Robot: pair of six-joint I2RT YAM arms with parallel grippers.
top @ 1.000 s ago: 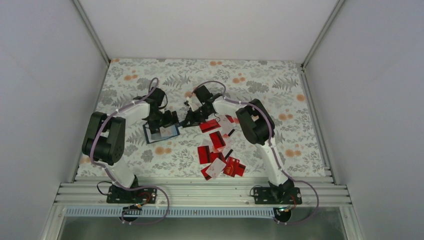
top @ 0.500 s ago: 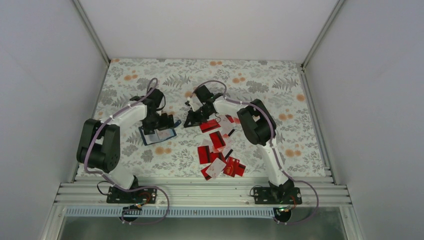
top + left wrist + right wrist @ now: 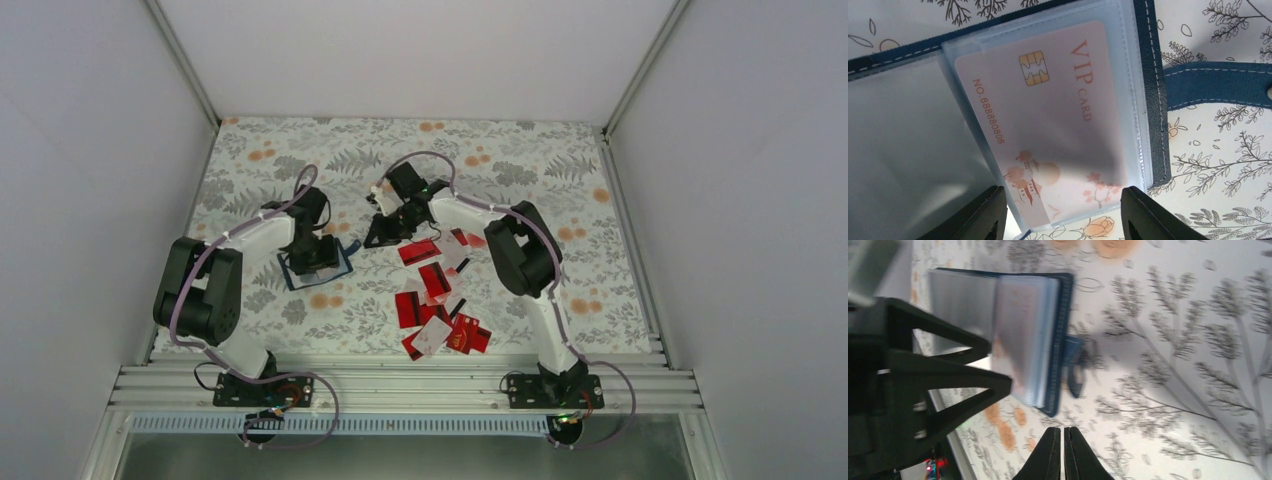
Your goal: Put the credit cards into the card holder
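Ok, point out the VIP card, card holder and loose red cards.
VIP card (image 3: 1044, 125), left wrist view, middle of its face.
card holder (image 3: 1151, 100), left wrist view, its navy stitched edge.
loose red cards (image 3: 435, 281), top external view, one red card mid-pile.

I see the floral-print table (image 3: 560, 170) carrying the open navy card holder (image 3: 334, 272) left of centre, and a loose, partly overlapping scatter of red and white credit cards (image 3: 436, 283) to its right.
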